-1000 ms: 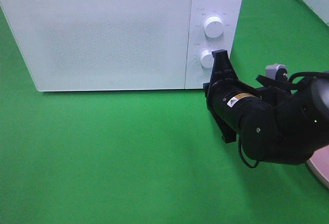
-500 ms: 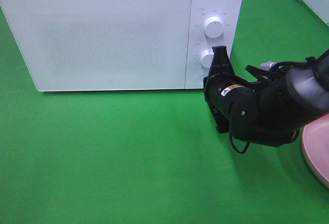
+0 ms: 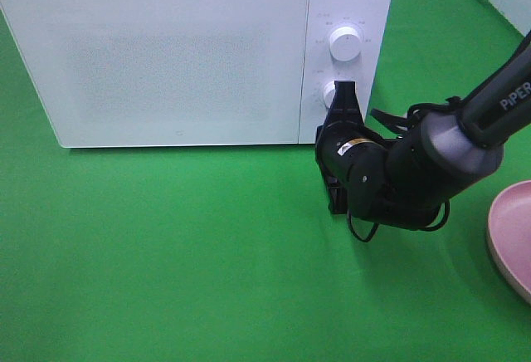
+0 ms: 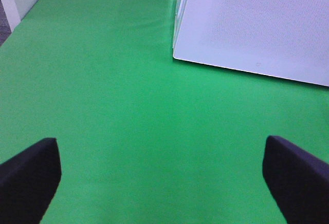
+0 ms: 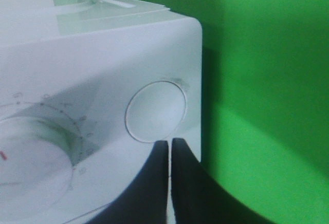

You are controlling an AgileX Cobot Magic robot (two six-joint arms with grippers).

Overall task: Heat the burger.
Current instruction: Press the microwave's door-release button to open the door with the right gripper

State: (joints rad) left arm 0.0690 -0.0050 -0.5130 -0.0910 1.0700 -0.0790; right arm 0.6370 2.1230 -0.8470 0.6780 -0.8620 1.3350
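Observation:
The burger is out of view in every frame. The white microwave (image 3: 182, 55) stands at the back with its door closed. My right gripper (image 3: 343, 90) is shut and empty, its tip close to the control panel by the lower knob (image 3: 330, 95). In the right wrist view the closed fingertips (image 5: 168, 143) sit just short of the round push button (image 5: 156, 111) near the panel's corner; I cannot tell whether they touch it. My left gripper (image 4: 163, 167) is open and empty over the green cloth, well away from the microwave.
A pink plate (image 3: 510, 237) lies at the right edge, holding nothing that shows. The upper knob (image 3: 344, 43) sits above the lower one. Green cloth (image 3: 166, 254) covers the table in front of the microwave.
My right arm has swung left and closer to the microwave's control panel. More of the pink plate is uncovered.

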